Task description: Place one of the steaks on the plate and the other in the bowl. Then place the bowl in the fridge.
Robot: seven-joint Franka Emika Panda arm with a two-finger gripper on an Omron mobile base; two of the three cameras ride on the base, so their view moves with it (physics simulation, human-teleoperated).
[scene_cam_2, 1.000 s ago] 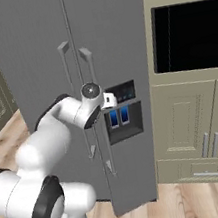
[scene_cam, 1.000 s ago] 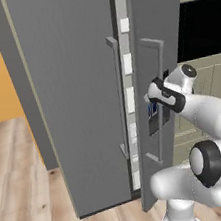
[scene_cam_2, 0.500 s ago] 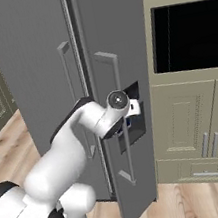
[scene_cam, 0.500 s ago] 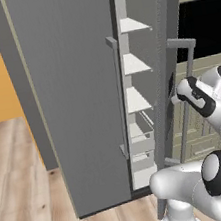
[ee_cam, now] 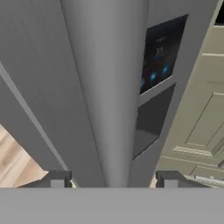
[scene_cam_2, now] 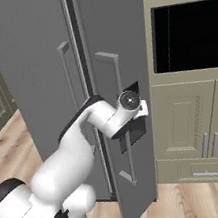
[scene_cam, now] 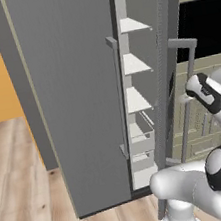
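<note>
Opening the tall grey double-door fridge (scene_cam: pixel 78 87) was the step in hand, judged from how its right-hand door (scene_cam_2: pixel 121 78) stood swung partway out with white inner shelves (scene_cam: pixel 136 65) visible through the gap in the left base view. The two-finger gripper (ee_cam: pixel 113 178) sat at the long vertical grey bar handle (ee_cam: pixel 109 87) of that door, with the bar running up between its dark fingertips (ee_cam: pixel 56 178); the tips stood apart on either side of the bar with a wide space at each, so it read as straddling the handle loosely, not clamped on it. In the right base view the white arm (scene_cam_2: pixel 82 146) reached across to the handle (scene_cam_2: pixel 118 114), with the dark dispenser panel (scene_cam_2: pixel 133 122) just behind the wrist. To do this step well, the door probably needed to stand wide enough for a bowl to pass onto a shelf, and the present gap looked rather narrow for that. If the gripper was to let go, it seemed wise to back straight off along its own axis so neither tip hooked the bar and dragged the door. If more swing was wanted, pushing on the door's inner edge or re-gripping the bar would have served, following the door's arc about the hinge instead of pulling straight. The beige cabinet (scene_cam_2: pixel 198 115) beside the fridge lay close to the door's path. Neither steaks, plate nor bowl could be made out in these views, so their positions could not be told.
</note>
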